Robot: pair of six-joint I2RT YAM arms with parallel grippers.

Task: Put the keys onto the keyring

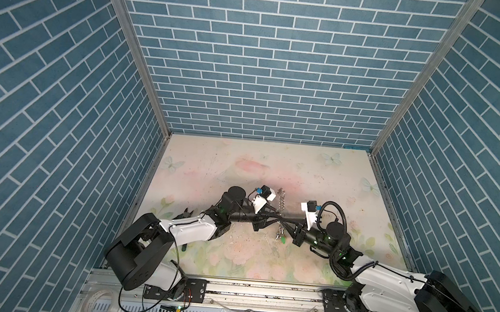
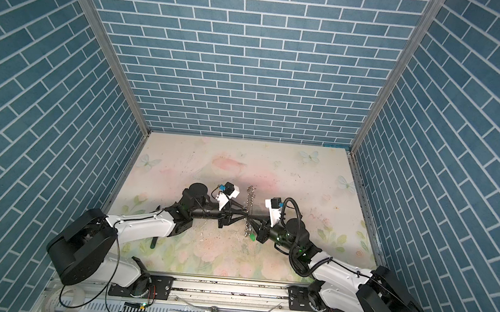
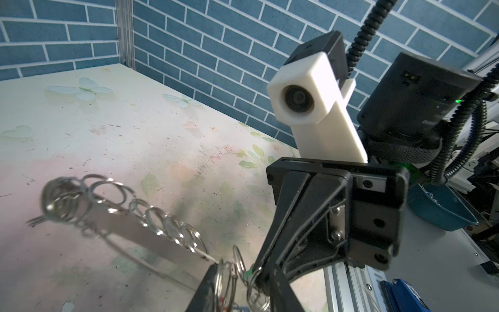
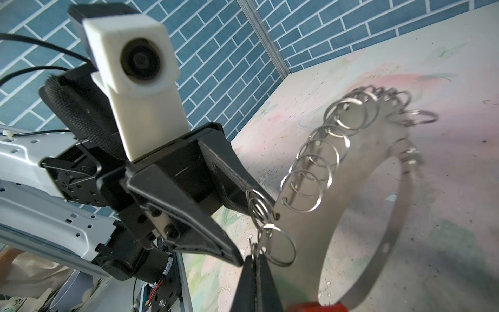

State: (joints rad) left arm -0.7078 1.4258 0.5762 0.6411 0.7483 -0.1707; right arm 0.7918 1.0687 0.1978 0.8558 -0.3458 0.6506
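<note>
Apparently the left claw (image 4: 255, 235) stands spread around small rings of the keyring (image 4: 359, 175); the right claw (image 4: 254, 263) is pressed together, its catch hidden; the keys (image 1: 280, 235) look tiny.

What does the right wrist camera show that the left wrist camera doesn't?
Only the right wrist view shows the keyring as a broad flat face with an open middle, a red tag at the picture's edge, and the left gripper. Only the left wrist view shows the right gripper and a blue bowl. Both show the silver rings, the flowered table and the blue brick wall.
</note>
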